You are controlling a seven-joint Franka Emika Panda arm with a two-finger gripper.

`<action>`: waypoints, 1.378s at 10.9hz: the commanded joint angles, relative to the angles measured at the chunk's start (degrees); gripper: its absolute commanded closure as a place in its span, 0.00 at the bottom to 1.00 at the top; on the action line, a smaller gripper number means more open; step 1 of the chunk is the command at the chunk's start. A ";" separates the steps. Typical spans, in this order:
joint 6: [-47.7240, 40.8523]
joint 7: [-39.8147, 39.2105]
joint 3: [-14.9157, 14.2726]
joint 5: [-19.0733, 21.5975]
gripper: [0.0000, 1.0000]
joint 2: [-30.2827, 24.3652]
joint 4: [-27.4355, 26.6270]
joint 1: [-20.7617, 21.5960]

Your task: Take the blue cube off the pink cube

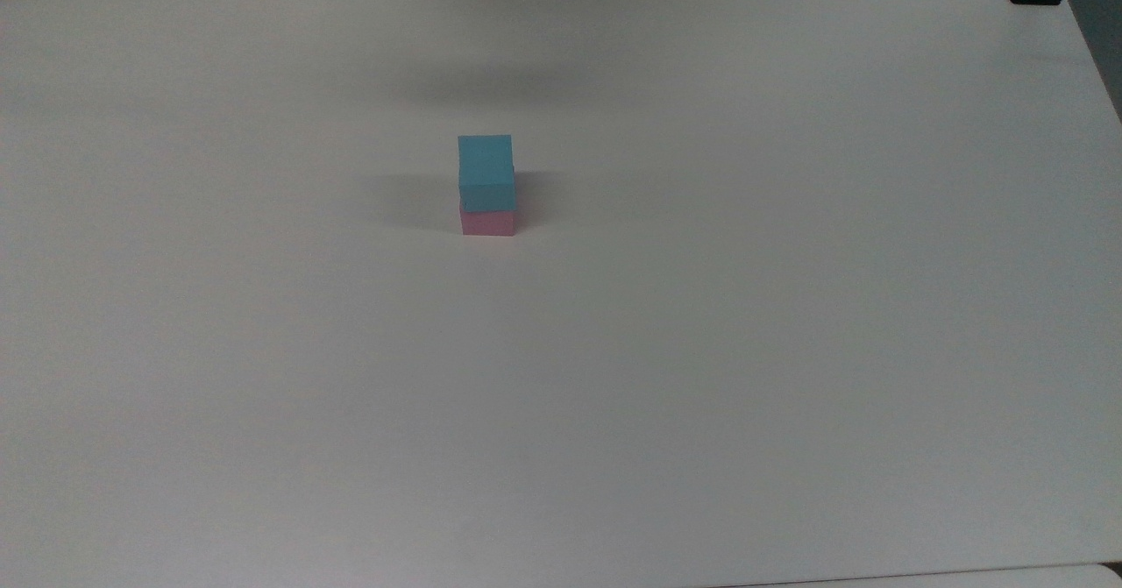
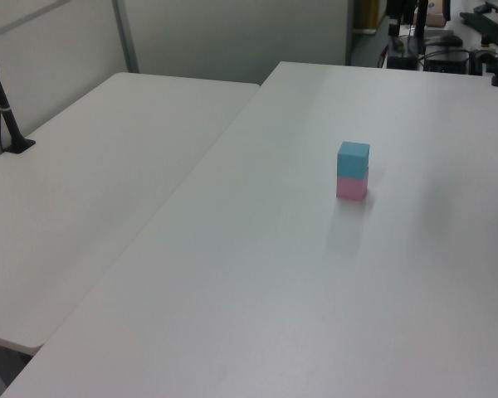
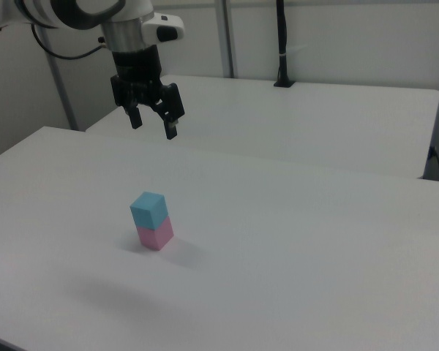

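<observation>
Right view: tool (image 3: 154,124) spread, high above blue cube (image 3: 148,210) atop pink cube (image 3: 155,234).

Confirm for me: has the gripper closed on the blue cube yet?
No, the gripper hangs open, well above the blue cube, which sits on the pink cube.

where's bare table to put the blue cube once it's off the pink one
Nearly everywhere: the white table is bare on every side of the stack. The blue cube sits on the pink cube near the middle. The open hand hangs above, apart from the stack.
</observation>
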 commanded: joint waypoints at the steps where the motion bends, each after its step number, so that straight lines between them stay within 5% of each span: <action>1: 0.91 -1.11 -0.18 -0.04 0.00 -0.18 -0.23 0.31; 9: 0.31 -1.36 -0.18 0.23 0.00 -0.36 -0.23 0.22; 10: -0.74 -3.89 -0.18 -0.03 0.00 -0.53 -0.49 0.30; 12: -1.28 -22.10 -0.27 -0.12 0.00 -0.53 -1.81 -0.04; 15: 0.47 -22.31 -0.10 0.58 0.00 -0.27 -5.13 0.39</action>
